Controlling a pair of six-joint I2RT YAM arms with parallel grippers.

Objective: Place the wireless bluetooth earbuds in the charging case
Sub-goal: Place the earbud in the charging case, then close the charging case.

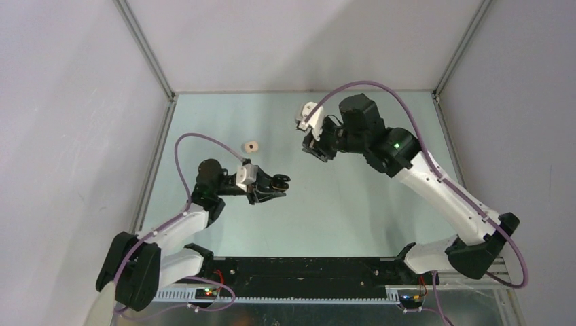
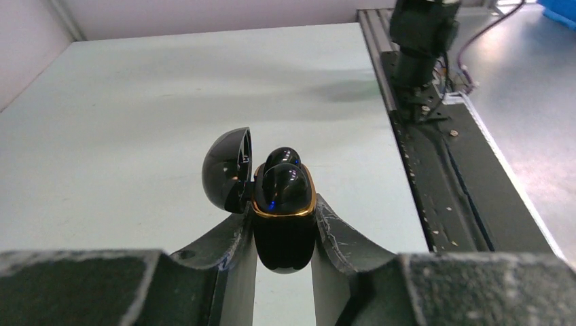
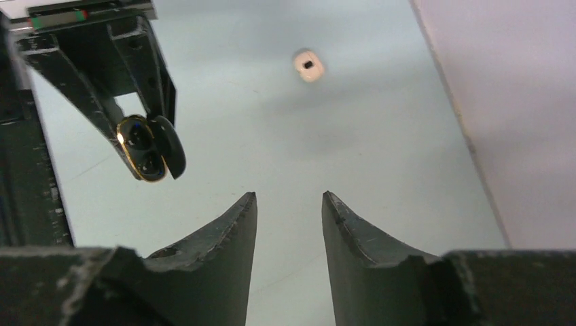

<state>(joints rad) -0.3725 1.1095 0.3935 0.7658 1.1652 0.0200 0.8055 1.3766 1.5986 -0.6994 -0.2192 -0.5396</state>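
My left gripper (image 1: 277,183) (image 2: 282,207) is shut on the black charging case (image 2: 284,238) and holds it off the table. The case has a gold rim, and its lid (image 2: 227,170) is flipped open to one side. Two glossy black earbuds (image 2: 285,187) sit in its wells. The right wrist view shows the same case (image 3: 141,149) at upper left. My right gripper (image 1: 311,148) (image 3: 289,197) hovers to the right of the case, open with nothing between its fingers. A small cream-white rounded piece (image 1: 252,145) (image 3: 308,66) with a dark spot lies on the table; I cannot tell whether it is an earbud.
A black base rail (image 1: 306,272) runs along the near edge between the two arm bases. Grey walls and a metal frame (image 1: 156,75) enclose the pale green table (image 1: 353,204) on three sides. The right arm's base (image 2: 421,41) shows at the top of the left wrist view.
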